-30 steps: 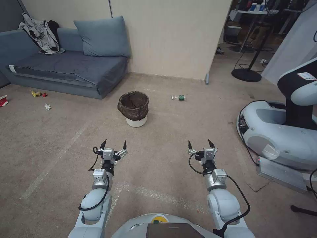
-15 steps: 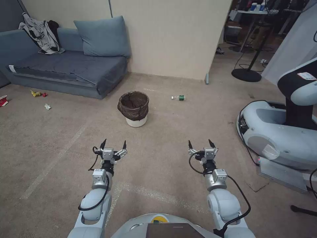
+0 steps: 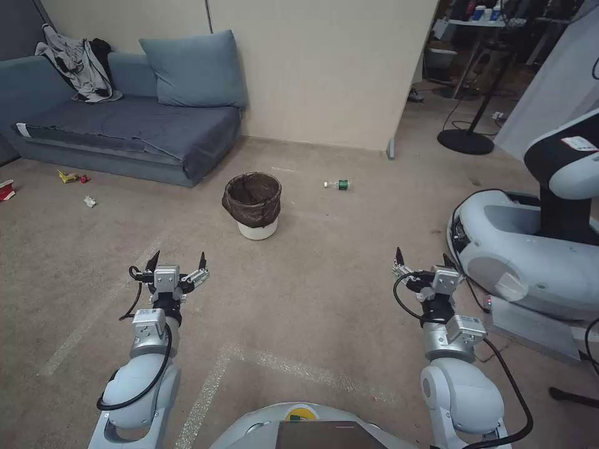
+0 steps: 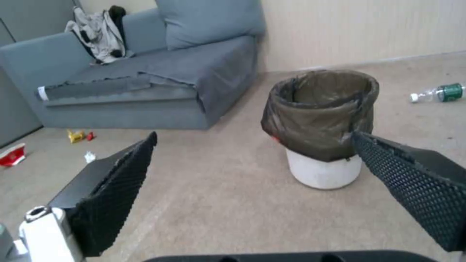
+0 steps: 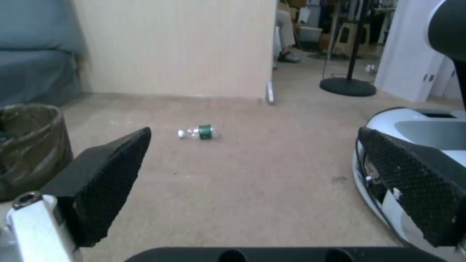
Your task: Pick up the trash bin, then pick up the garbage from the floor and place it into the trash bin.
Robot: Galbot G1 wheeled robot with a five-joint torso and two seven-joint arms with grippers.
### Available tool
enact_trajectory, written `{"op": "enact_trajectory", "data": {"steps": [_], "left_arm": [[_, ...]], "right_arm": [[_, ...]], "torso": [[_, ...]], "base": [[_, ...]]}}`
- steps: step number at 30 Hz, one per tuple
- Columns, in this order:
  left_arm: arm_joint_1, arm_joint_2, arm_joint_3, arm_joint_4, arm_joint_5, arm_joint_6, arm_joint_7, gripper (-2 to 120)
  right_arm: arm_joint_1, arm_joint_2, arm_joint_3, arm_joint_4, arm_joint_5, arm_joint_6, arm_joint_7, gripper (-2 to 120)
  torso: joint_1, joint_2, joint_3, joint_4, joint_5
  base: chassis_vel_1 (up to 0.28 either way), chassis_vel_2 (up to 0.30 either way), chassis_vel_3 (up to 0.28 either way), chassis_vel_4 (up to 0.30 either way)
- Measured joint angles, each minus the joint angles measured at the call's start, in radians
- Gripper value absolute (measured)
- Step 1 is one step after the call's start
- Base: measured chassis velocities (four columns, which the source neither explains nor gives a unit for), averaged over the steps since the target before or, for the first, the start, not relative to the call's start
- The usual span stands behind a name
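Note:
The trash bin (image 3: 253, 206), a small white bucket with a dark bag over its rim, stands upright on the carpet ahead of me; it also shows close in the left wrist view (image 4: 320, 120) and at the edge of the right wrist view (image 5: 29, 145). A clear bottle with a green label (image 3: 337, 184) (image 5: 199, 132) lies to its right. A yellow wrapper (image 3: 67, 176), a white tissue (image 3: 90, 201) and a red-and-white cup (image 3: 6, 189) lie far left by the sofa. My left gripper (image 3: 178, 262) (image 4: 255, 136) and right gripper (image 3: 423, 259) (image 5: 255, 133) hover open and empty, short of the bin.
A blue-grey sofa (image 3: 125, 131) with a clothes heap (image 3: 78, 65) stands at the back left. Another robot's white base (image 3: 530, 255) sits close on my right. A beige partition (image 3: 324, 68) rises behind the bin, with a black stand base (image 3: 465, 141) beyond it.
Both arms have spread apart: the left gripper has gone left and slightly forward, the right gripper right and slightly forward. The bin and litter have not moved.

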Motion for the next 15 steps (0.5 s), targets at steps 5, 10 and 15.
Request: {"op": "enact_trajectory", "data": {"steps": [5,10,15], "left_arm": [[0.004,0.000,0.000,0.004,0.002,0.003,-0.011,100],[0.011,-0.003,0.000,0.007,0.003,0.001,-0.015,100],[0.023,-0.009,-0.001,0.010,0.002,-0.018,-0.019,100]], "right_arm": [[-0.013,-0.001,0.003,0.004,-0.001,-0.014,-0.026,100],[-0.013,-0.001,0.004,0.004,-0.002,-0.015,-0.030,100],[-0.027,-0.002,-0.006,0.002,-0.016,-0.020,-0.066,100]], "torso": [[0.000,0.000,0.000,-0.0001,0.0000],[0.000,0.000,0.000,0.0000,0.0000],[0.000,0.000,0.000,0.0000,0.0000]], "base": [[0.000,0.000,0.000,0.000],[0.000,0.000,0.000,0.000],[0.000,0.000,0.000,0.000]]}}
